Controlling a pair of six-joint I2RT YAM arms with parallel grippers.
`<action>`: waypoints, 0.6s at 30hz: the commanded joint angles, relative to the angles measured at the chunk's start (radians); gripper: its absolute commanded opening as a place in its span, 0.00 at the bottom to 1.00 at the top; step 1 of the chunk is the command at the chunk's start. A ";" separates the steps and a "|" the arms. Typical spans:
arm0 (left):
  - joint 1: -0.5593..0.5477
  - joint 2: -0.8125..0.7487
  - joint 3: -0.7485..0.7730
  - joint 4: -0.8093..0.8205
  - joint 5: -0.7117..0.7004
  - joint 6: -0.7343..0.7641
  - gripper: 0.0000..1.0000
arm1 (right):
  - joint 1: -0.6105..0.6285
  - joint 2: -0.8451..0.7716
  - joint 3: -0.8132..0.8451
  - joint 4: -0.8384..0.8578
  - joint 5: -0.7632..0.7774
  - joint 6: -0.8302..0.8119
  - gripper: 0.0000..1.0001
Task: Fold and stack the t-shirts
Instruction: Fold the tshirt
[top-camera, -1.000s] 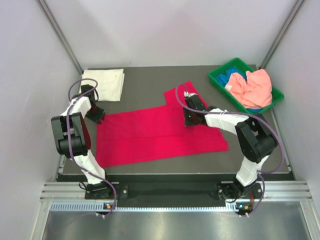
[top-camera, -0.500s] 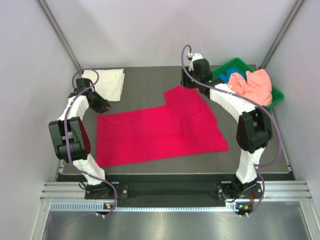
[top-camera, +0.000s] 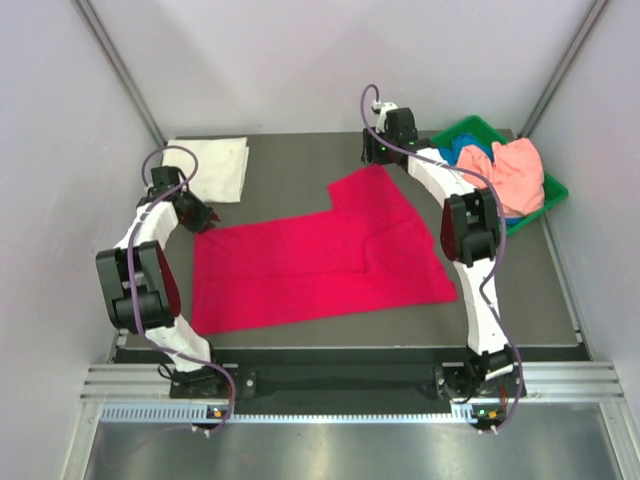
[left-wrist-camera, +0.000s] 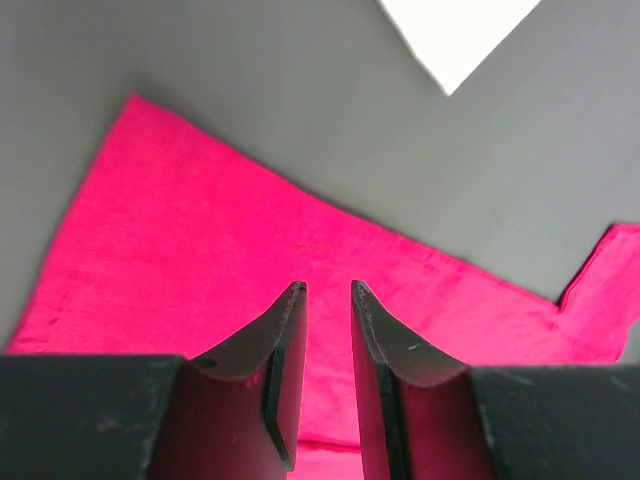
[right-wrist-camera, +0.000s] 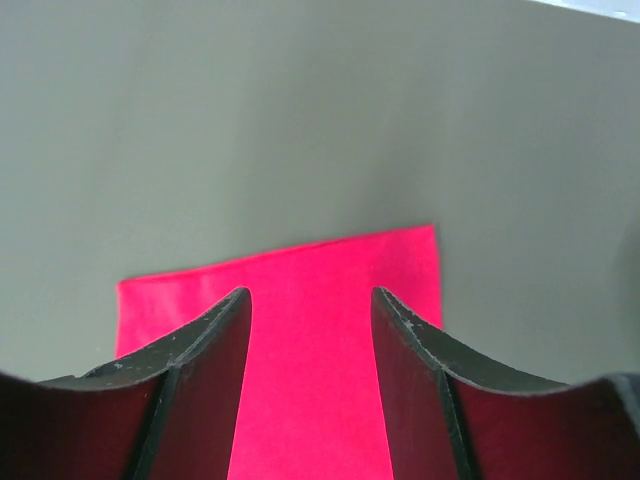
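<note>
The crimson t-shirt (top-camera: 320, 265) lies flat, its far edge near both empty hands: left hand (left-wrist-camera: 327, 288) narrowly parted, right hand (right-wrist-camera: 310, 292) wider.

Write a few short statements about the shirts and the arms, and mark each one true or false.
1. The red shirt lies spread flat on the table. True.
2. The white shirt is in the bin. False: it lies folded on the table, at the far left corner.
3. The pink shirt is in the bin. True.
4. The right fingers grip the red shirt. False: they are open and hold nothing.
</note>
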 joint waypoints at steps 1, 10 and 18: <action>0.013 -0.063 0.000 0.085 -0.046 -0.016 0.29 | -0.018 0.042 0.102 0.034 -0.037 -0.012 0.52; 0.014 -0.058 -0.071 0.157 -0.059 -0.072 0.29 | -0.081 0.186 0.194 0.113 -0.078 0.097 0.54; 0.016 -0.025 -0.084 0.170 -0.067 -0.081 0.28 | -0.111 0.228 0.226 0.067 -0.095 0.115 0.56</action>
